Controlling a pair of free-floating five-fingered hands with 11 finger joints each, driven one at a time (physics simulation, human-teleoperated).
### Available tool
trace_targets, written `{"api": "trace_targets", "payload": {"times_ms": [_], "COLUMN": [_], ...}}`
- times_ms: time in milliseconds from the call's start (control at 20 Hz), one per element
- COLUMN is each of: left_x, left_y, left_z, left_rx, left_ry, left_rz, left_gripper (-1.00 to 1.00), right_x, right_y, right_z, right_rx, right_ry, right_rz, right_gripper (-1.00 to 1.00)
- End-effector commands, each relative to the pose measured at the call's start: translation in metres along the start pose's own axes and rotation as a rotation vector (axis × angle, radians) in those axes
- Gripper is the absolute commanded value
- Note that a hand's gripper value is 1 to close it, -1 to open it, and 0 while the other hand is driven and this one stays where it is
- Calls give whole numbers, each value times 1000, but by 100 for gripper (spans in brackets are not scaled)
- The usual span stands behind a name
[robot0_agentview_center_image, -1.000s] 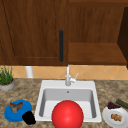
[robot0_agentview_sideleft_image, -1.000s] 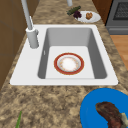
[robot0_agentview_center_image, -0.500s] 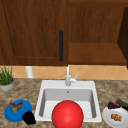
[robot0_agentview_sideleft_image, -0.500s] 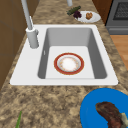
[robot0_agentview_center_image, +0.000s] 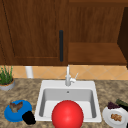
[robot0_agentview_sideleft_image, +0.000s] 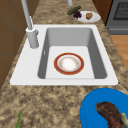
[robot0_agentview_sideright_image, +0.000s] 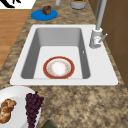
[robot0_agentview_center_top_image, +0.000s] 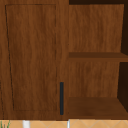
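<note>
A red-rimmed bowl (robot0_agentview_sideleft_image: 68, 63) with a white inside lies on the floor of the white sink (robot0_agentview_sideleft_image: 30, 75). It also shows in the right side view (robot0_agentview_sideright_image: 58, 68). My left hand (robot0_agentview_center_image: 28, 117) hangs low at the counter's front edge, just right of a blue plate (robot0_agentview_center_image: 10, 115) and left of the sink (robot0_agentview_center_image: 41, 100). It touches nothing that I can make out. The blue plate carries a brown piece of meat (robot0_agentview_sideleft_image: 108, 113).
The grey faucet (robot0_agentview_center_image: 68, 77) stands behind the basin. A white plate (robot0_agentview_sideright_image: 15, 96) with a bread roll (robot0_agentview_sideright_image: 6, 107) and dark grapes (robot0_agentview_sideright_image: 32, 105) sits on the counter to the sink's right. A potted plant (robot0_agentview_center_image: 6, 78) stands far left. The wall cabinet's door (robot0_agentview_center_top_image: 32, 57) is closed beside open shelves (robot0_agentview_center_top_image: 96, 55).
</note>
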Motion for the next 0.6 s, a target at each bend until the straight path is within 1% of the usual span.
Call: {"api": "trace_targets", "payload": {"times_ms": [0,50,100,350,450,550], "left_x": [0,0,0,0,0,0], "left_y": [0,0,0,0,0,0], "left_z": [0,0,0,0,0,0], "left_rx": [0,0,0,0,0,0], "left_ry": [0,0,0,0,0,0], "left_rz": [0,0,0,0,0,0], "left_gripper": [0,0,0,0,0,0], "right_x": [8,11,13,23,26,26], "right_y": [4,7,11,22,33,38], "right_z": [-5,-16,-20,-44,-54,-67], "right_rx": [28,32,43,54,72,59], "right_ry": [44,51,61,89,111,126], "right_rz": [113,126,138,218,219,238], "right_gripper": [-100,-100,-100,-100,-100,-100]}}
